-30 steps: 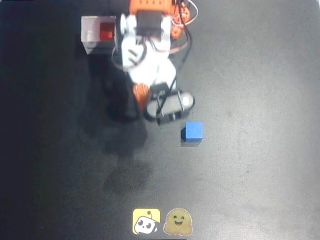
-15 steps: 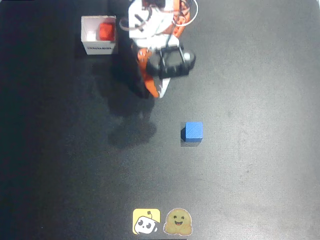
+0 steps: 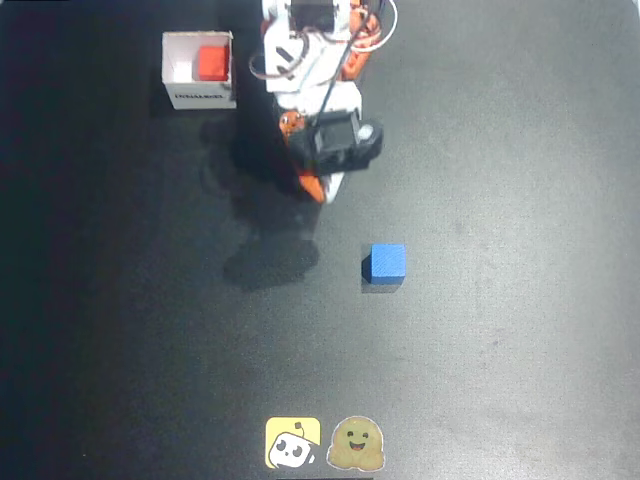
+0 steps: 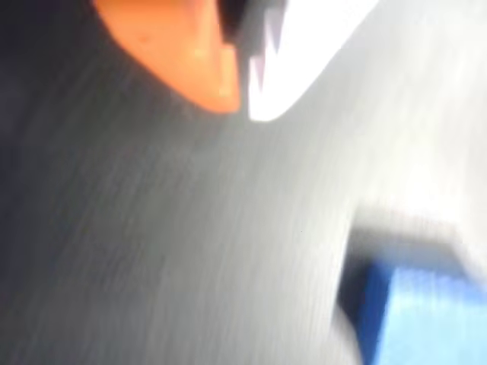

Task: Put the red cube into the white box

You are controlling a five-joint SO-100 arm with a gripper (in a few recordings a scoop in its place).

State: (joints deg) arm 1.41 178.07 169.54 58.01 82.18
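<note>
Overhead view puts the red cube (image 3: 211, 63) inside the white box (image 3: 178, 62), at about eleven o'clock on the desk (image 3: 500, 350), lying against the box's right wall. A second ago the arm's white body stood right against the box and the pincer reached down toward the middle of the desk. Half a second ago the arm had already folded back toward its base at twelve o'clock, and now it sits a little further out, clear of the box, with the cube in the same spot inside throughout.

The pincer (image 3: 318, 185) points down toward six o'clock, just below the base. In the wrist view, which is smeared by motion, the orange and white fingertips (image 4: 217, 84) sit tip to tip with only a thin dark line between them and nothing held, so the pincer (image 4: 243, 99) is closed and empty.

The blue cube (image 3: 386, 262) lies alone near the centre of the desk, well apart from the box, and shows blurred at four o'clock in the wrist view. Two stickers (image 3: 325, 443) sit at six o'clock.

My reading is that the placing is done and the arm is going to rest; nothing remains for the red cube.
</note>
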